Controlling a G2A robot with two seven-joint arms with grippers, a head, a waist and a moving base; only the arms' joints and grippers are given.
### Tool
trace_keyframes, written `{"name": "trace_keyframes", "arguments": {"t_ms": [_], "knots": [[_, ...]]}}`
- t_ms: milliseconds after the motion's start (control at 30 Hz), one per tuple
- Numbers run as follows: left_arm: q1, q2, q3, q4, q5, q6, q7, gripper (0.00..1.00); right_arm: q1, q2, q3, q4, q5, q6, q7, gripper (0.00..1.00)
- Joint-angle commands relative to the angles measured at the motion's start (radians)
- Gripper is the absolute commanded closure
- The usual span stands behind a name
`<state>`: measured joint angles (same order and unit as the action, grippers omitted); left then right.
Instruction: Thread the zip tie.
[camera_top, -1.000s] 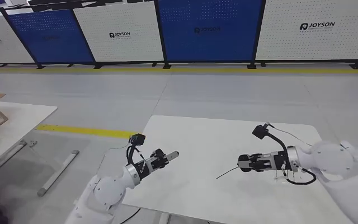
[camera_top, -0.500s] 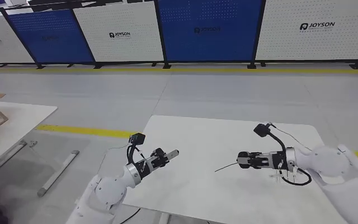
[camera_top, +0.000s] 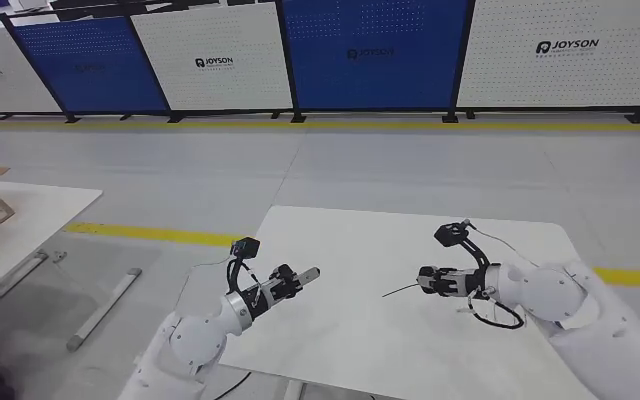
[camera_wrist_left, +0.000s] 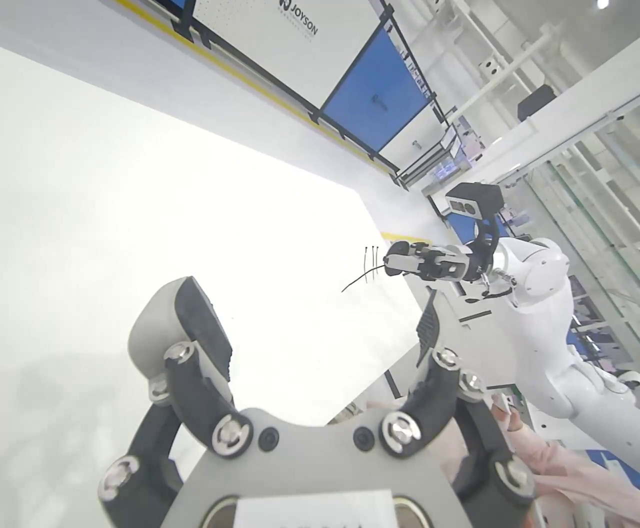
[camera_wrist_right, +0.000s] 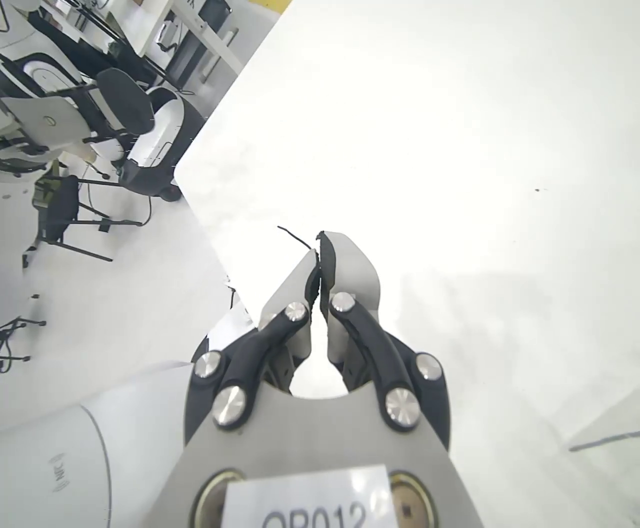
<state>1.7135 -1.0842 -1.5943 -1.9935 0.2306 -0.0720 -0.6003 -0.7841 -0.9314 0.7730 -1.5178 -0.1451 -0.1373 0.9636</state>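
right gripper (camera_wrist_right: 320, 252): clenched on zip tie (camera_wrist_right: 292, 236), tail jutting ahead | left gripper (camera_wrist_left: 315, 315): released

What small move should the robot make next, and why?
Probably bring the open, empty left gripper toward the free tail of the zip tie: the right gripper is shut on its other end, and a wide gap separates the two grippers.

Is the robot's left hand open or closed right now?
Open. The left hand has its two fingers spread wide apart, with nothing held between them.
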Motion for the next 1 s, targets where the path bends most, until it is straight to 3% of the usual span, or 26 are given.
{"name": "trace_keyframes", "arguments": {"t_ms": [0,100,267,367,433,867,967], "knots": [[0.000,0.000,0.000,0.000,0.000,0.000,0.000,0.00,0.000,0.000,0.000,0.000,-0.001,0.000,0.000,1.00],[0.000,0.000,0.000,0.000,0.000,0.000,0.000,0.00,-0.004,0.000,-0.001,-0.014,-0.029,-0.012,-0.023,1.00],[0.000,0.000,0.000,0.000,0.000,0.000,0.000,0.00,-0.061,0.012,0.047,-0.049,-0.169,-0.203,-0.237,1.00],[0.000,0.000,0.000,0.000,0.000,0.000,0.000,0.00,-0.081,0.020,0.045,-0.099,-0.371,-0.203,-0.359,1.00],[0.000,0.000,0.000,0.000,0.000,0.000,0.000,0.00,-0.087,0.021,0.024,-0.117,-0.433,-0.203,-0.423,1.00],[0.000,0.000,0.000,0.000,0.000,0.000,0.000,0.00,-0.087,0.020,0.019,-0.118,-0.431,-0.203,-0.431,1.00],[0.000,0.000,0.000,0.000,0.000,0.000,0.000,0.00,-0.099,0.020,0.018,-0.135,-0.465,-0.203,-0.474,1.00]]}}
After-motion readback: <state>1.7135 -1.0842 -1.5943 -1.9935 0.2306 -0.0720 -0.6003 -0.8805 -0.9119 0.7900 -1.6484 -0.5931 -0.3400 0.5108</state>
